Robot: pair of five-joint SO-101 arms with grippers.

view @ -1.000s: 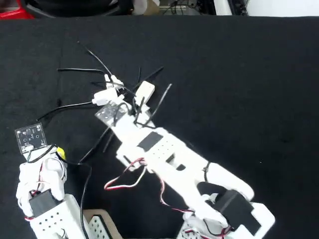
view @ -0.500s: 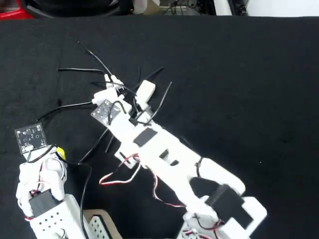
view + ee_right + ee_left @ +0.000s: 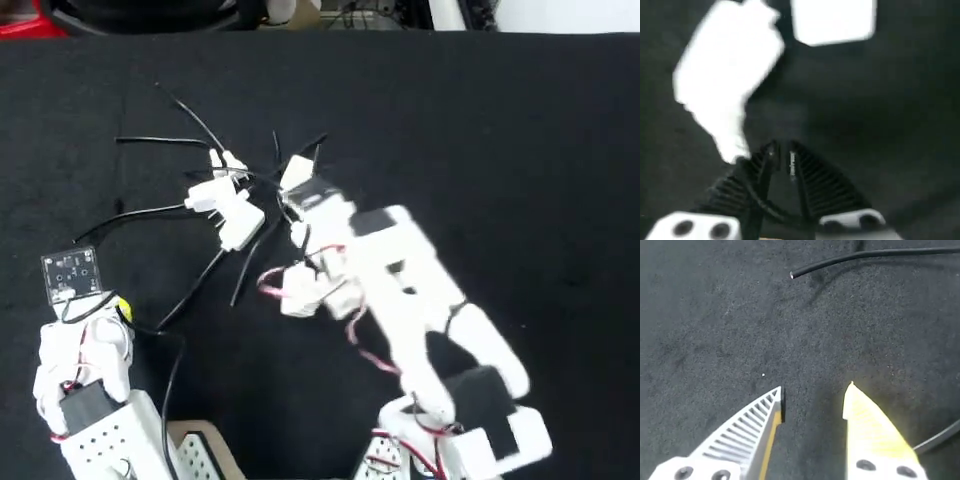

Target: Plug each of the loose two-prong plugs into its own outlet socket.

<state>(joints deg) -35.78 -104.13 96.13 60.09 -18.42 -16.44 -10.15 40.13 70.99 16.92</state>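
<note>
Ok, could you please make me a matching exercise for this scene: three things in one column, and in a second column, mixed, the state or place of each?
Things:
1. left gripper
2. loose cable end
3. white square block

States:
A. lies just ahead of the right gripper
B. open, above the bare black cloth
C. thin and black, lying flat on the cloth

Pairs: 1-B, 2-C, 3-A

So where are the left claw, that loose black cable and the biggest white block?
left gripper [image 3: 812, 392], left wrist view, midway between its two open fingertips.
black cable [image 3: 865, 253], left wrist view, mid-length of its visible stretch.
white block [image 3: 239, 222], high view, centre of its top face.
</note>
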